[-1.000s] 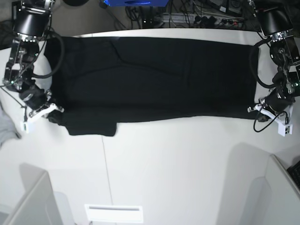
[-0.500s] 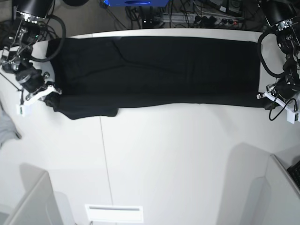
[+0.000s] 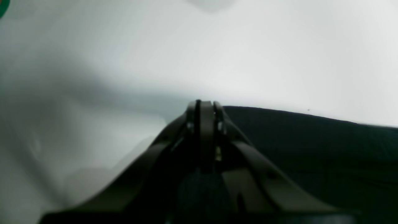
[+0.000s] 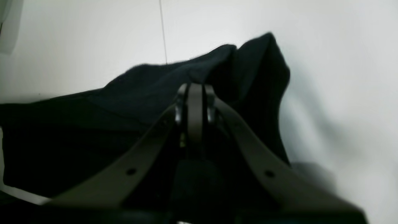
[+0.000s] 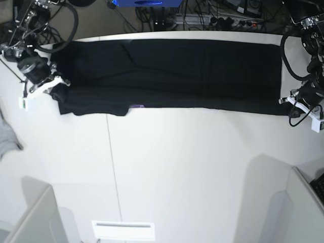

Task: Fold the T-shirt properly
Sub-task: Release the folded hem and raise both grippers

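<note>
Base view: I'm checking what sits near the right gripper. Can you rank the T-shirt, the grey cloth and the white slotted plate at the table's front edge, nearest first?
From the right gripper, on this view's left:
1. T-shirt: its corner lies right at the shut jaws.
2. Grey cloth: at the left edge, nearer the front.
3. White slotted plate: at the bottom, farthest.

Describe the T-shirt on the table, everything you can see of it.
The T-shirt is black, soft cloth, folded lengthwise into a long band stretched across the far side of the white table. Its plain side faces up; a sliver of purple shows at the near edge. The near edge is uneven, dipping lower at one end where a sleeve flap hangs. The right gripper is shut on that end, bunching the cloth upward, and the left gripper is shut at the other end's corner.
</note>
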Controlling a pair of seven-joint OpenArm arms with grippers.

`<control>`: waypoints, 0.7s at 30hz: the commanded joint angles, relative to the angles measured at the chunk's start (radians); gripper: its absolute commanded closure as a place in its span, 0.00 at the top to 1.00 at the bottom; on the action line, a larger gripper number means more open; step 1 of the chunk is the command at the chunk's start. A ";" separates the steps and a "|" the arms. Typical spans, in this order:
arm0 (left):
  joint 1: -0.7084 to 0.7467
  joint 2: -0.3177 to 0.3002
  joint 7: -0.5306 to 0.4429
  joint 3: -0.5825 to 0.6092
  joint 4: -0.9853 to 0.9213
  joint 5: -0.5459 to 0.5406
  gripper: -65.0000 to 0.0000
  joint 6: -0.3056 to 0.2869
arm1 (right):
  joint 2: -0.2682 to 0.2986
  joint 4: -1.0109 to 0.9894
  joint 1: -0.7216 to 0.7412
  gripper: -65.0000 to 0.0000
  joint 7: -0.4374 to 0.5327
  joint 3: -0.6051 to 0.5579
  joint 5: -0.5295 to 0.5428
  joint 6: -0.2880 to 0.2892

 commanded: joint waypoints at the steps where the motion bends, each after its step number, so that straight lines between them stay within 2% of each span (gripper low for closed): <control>1: 0.004 -0.020 -0.016 -0.008 0.017 -0.010 0.00 -0.001 | 0.001 0.021 -0.007 0.00 0.020 0.006 0.016 0.000; 8: 0.057 -0.020 -0.019 -0.007 0.009 -0.008 0.00 -0.001 | -0.055 0.018 -0.092 0.00 0.029 0.006 0.010 0.000; 15: 0.089 -0.020 -0.019 -0.005 0.004 -0.007 0.00 -0.001 | -0.054 -0.024 -0.090 0.00 0.026 0.004 0.008 0.000; 18: 0.096 -0.018 -0.018 -0.005 0.004 0.029 0.00 -0.001 | -0.054 -0.047 -0.095 0.00 0.028 0.004 0.008 -0.003; 21: 0.106 -0.017 -0.016 -0.005 0.006 0.081 0.02 -0.001 | -0.052 -0.065 -0.096 0.00 0.029 0.004 0.008 -0.072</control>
